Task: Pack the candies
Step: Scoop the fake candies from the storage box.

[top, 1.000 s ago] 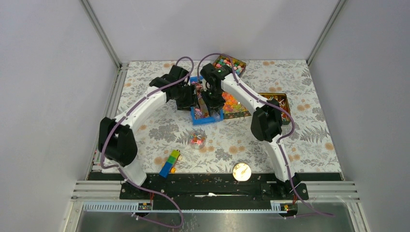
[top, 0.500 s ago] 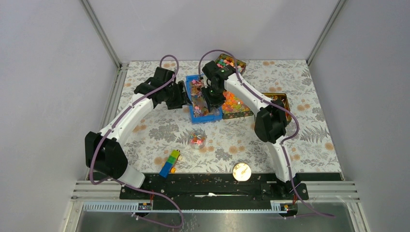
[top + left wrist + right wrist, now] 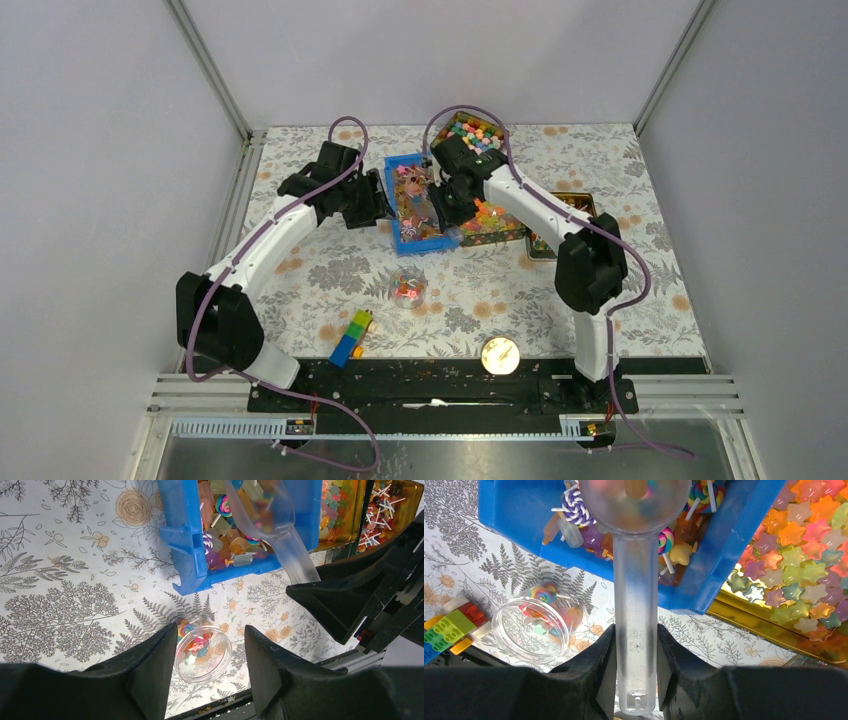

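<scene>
Plenty of candies (image 3: 216,534) sat in the blue bin (image 3: 182,530), right gripper (image 3: 636,647) clamped on the scoop (image 3: 636,595) there, left gripper (image 3: 210,645) half-open and empty; a level lift to the near cup (image 3: 506,645) looked wisest

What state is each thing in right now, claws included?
Left claw: open, empty.
Right claw: shut on the scoop handle.
Scoop: bowl down in the bin.
Bin: upright, heaped with candies.
Cup: upright, a few candies inside.
Star tin: open, full.
Bricks: joined, lying flat.
</scene>
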